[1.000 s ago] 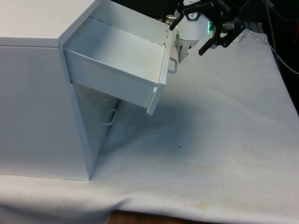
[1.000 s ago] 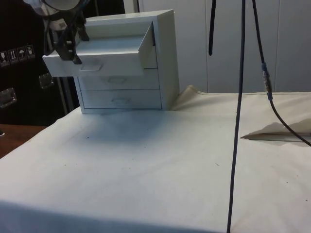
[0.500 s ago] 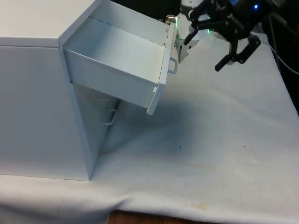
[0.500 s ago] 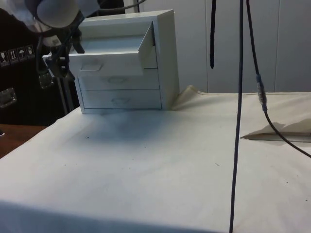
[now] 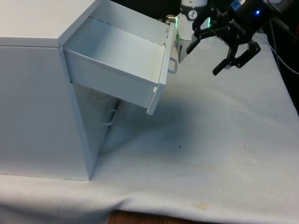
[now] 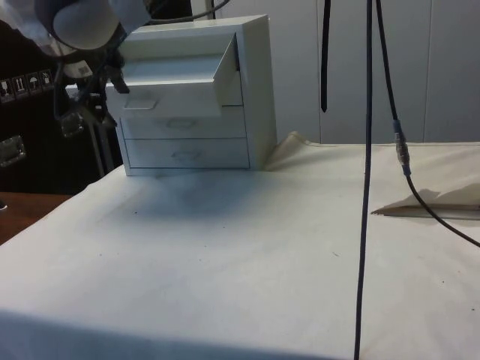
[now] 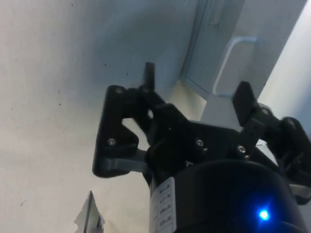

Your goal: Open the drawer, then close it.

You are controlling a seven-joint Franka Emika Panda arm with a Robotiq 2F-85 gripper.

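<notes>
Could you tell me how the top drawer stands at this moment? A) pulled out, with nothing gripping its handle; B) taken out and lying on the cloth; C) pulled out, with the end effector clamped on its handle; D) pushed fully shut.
A: the top drawer juts from the chest, and the open end effector hangs clear of the handle.

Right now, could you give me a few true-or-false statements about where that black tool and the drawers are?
1. The top drawer of the chest is pulled out. True.
2. The tool is clamped on the top drawer's handle. False: it hangs apart from the handle, fingers open, holding nothing.
3. The two lower drawers are shut. True.
4. A mug sits inside the open drawer. False: what shows of its inside is bare.
5. The table wears a white cloth. True.
</notes>
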